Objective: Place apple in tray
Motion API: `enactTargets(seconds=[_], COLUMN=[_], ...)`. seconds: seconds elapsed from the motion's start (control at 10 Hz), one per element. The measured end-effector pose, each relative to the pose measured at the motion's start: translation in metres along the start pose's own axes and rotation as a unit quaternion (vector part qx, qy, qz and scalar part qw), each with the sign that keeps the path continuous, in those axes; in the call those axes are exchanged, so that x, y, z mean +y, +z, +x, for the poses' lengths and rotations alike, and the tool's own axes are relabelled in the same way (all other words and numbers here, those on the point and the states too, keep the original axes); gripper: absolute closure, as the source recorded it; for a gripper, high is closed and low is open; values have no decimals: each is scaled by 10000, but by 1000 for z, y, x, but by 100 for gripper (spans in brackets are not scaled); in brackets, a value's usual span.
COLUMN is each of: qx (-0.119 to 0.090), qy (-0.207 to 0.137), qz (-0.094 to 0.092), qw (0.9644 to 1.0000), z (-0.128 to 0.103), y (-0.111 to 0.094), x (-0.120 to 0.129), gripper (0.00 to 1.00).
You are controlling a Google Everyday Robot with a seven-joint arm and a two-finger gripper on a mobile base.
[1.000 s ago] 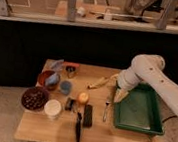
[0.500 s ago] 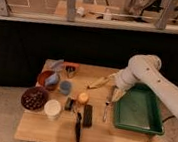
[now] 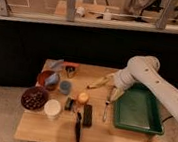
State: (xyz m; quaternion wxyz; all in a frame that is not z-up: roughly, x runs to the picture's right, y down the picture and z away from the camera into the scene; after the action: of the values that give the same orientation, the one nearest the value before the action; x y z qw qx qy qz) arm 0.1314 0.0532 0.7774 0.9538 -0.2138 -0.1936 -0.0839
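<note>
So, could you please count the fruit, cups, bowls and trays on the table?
Fruit: 2, apple and banana
Cups: 2, white cup and blue cup
Bowls: 2, dark bowl and red bowl
Trays: 1, tray, hand at its banana-side rim
Total: 7

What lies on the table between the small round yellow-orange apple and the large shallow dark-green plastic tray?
In the camera view, a slim metal utensil lies between apple and tray; the gripper hangs over its far end.

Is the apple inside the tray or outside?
Outside: the apple sits on the table left of the tray; the end effector hangs by its left rim.
</note>
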Motion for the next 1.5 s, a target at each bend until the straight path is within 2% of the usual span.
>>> enactTargets(seconds=[0.2, 0.6, 1.0, 1.3, 1.5], qx=[-102, -108, -395, -479, -485], qy=[-149, -156, -760, -1021, -1035], qz=[-4, -8, 229, 180, 161], qw=[9998, 9998, 9961, 9935, 9933], z=[-17, -17, -35, -50, -52], y=[12, 13, 25, 32, 33], x=[-12, -14, -21, -24, -24], gripper=[20, 20, 20, 20, 20])
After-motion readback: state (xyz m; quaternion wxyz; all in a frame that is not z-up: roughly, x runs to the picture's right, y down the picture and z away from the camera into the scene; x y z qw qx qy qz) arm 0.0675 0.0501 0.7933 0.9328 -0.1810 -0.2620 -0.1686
